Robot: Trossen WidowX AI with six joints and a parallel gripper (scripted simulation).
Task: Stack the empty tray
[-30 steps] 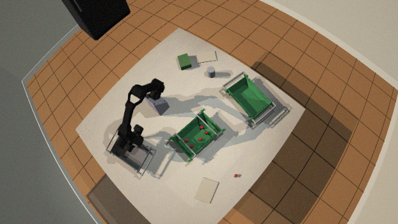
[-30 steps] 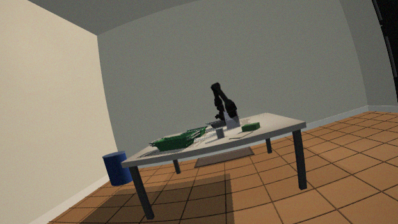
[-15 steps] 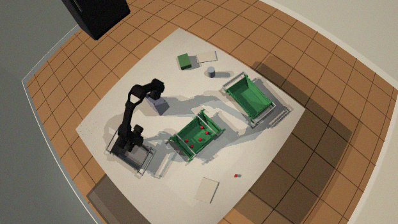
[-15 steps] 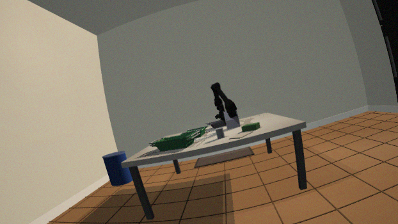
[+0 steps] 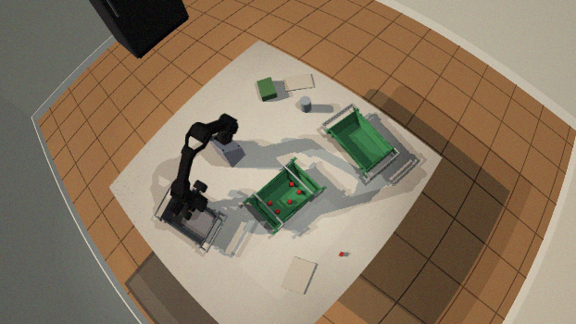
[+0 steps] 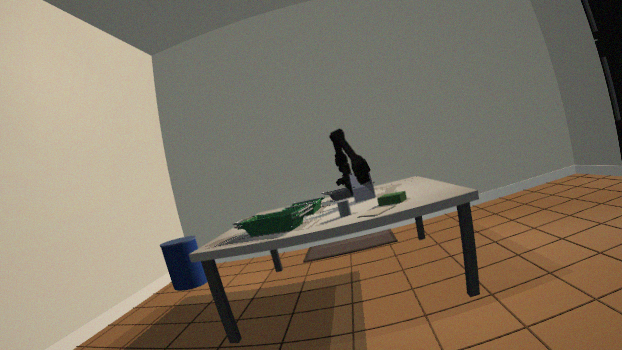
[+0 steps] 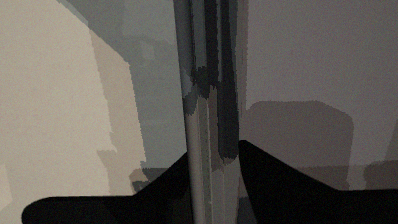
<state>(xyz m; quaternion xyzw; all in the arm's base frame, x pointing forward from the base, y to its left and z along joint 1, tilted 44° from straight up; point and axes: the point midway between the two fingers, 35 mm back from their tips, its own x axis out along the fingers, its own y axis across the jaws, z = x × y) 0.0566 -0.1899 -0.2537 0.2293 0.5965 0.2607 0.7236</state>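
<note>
jaws pinching a wall of the grey tray, which stands on the tabletop near the arm; prob. a side grip so it can be lifted w/o fingers under it. its inside shows no blocks where visible.

loaded tray is mid-table, w/ near bar & far bar both across its top, so there's a ledge above the load. bar step looks done; next is prob. lift, carry over, line up w/ the bars. grip is on one side only, so tray may tip; must go down level or a corner could slip inside.

count: 3 trays (1 loaded, 1 grey, 1 green spare tray, also w/o blocks), 5 red blocks in the load, 1 loose red block outside, 1 green box, 1 grey cylinder, 2 pale flat panels.
</note>
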